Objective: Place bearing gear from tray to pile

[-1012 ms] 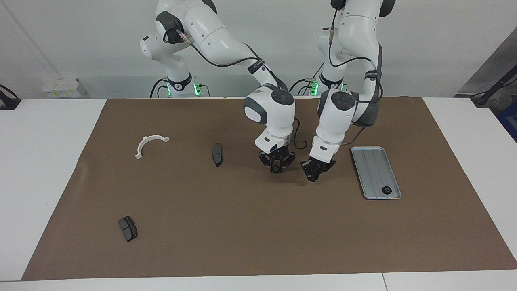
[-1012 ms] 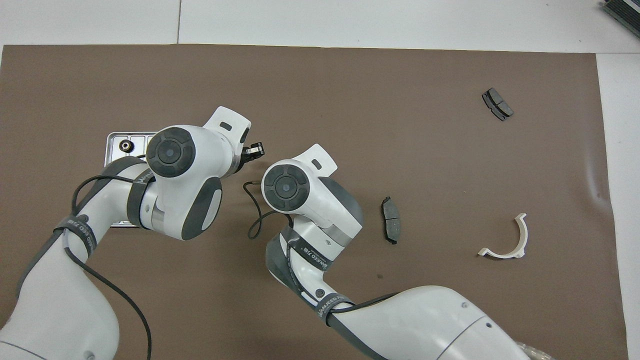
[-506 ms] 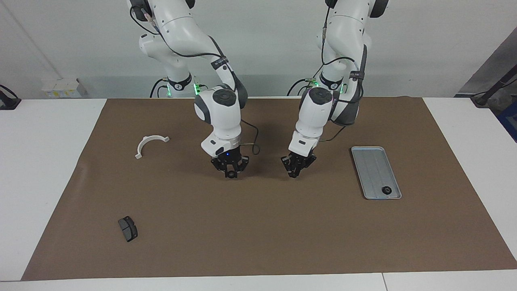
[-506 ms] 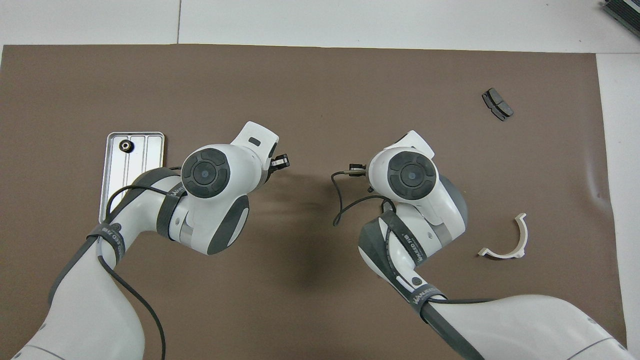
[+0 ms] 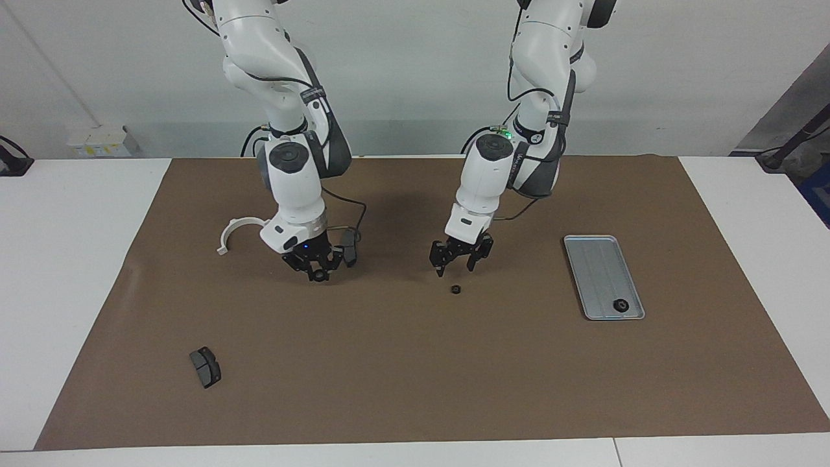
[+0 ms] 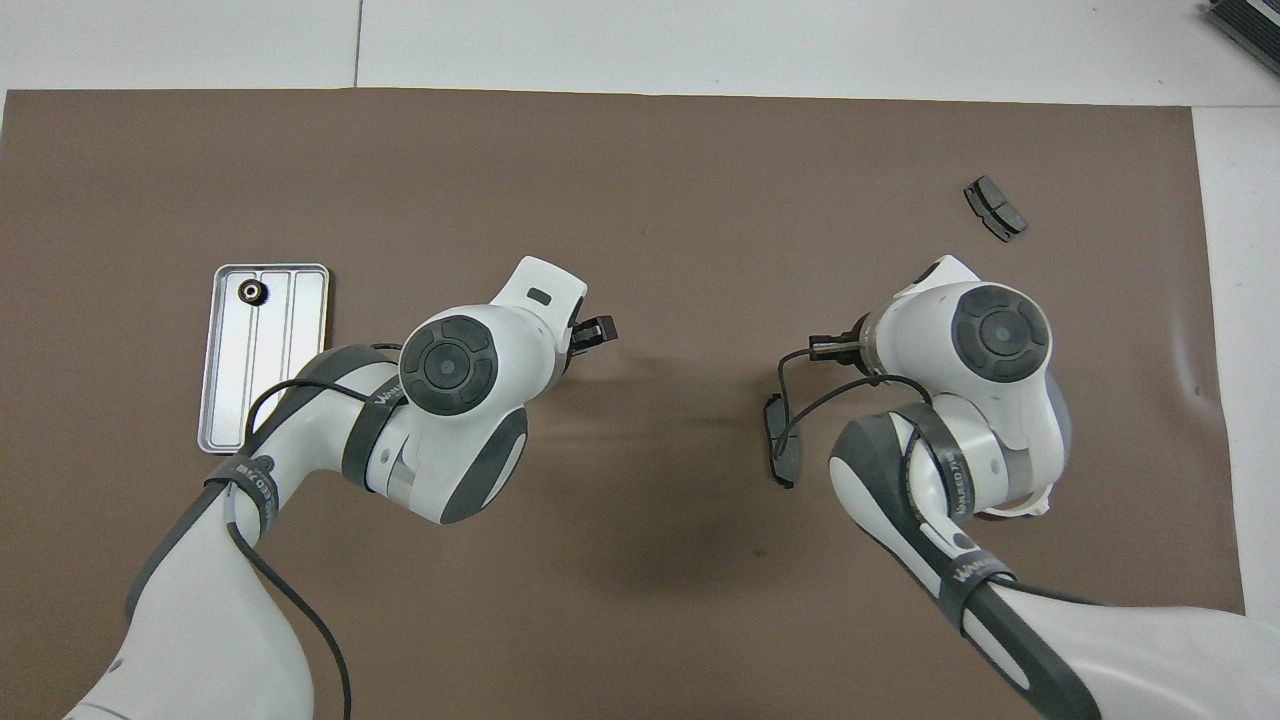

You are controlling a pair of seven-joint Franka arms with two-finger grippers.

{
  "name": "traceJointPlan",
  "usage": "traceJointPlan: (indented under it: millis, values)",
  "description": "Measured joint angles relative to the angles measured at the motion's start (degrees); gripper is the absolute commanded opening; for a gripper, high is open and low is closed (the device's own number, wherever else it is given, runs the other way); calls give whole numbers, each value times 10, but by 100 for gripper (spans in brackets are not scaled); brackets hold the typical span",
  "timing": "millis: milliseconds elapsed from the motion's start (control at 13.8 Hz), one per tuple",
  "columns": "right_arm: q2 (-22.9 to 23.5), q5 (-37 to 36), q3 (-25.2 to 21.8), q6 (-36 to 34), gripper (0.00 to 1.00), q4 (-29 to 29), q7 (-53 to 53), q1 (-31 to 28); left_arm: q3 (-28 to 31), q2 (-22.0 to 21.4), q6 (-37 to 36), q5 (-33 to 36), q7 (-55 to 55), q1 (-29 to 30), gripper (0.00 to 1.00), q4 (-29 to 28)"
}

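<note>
A small black bearing gear (image 5: pixel 456 289) lies on the brown mat, right under my left gripper (image 5: pixel 456 264), which hangs just above it, open and holding nothing. A second bearing gear (image 5: pixel 621 305) sits in the silver tray (image 5: pixel 600 266) at the left arm's end, at the tray's end farther from the robots. My right gripper (image 5: pixel 318 272) hovers low beside a dark brake pad (image 5: pixel 350 246) of the pile, its fingertips closed on a small dark round part. In the overhead view the left hand hides the gear on the mat.
The pile is a loose scatter at the right arm's end: a white half-ring bracket (image 5: pixel 241 228) beside the right arm and another brake pad (image 5: pixel 205 366) farther from the robots. A brown mat (image 5: pixel 415 376) covers the table.
Both arms swung toward the right arm's end of the table. The left gripper went from shut to open, and a bearing gear now lies on the mat beneath it.
</note>
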Motion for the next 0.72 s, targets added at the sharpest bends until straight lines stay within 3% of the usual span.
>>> traceJointPlan:
  millis: [289, 723]
  values:
    - [-13, 45, 0, 0, 0, -31, -144, -79, 7, 0, -1, 1, 57, 84, 93, 13]
    - [-9, 45, 0, 10, 0, -42, -255, -162, 10, 0, -33, 1, 318, 269, 91, 14]
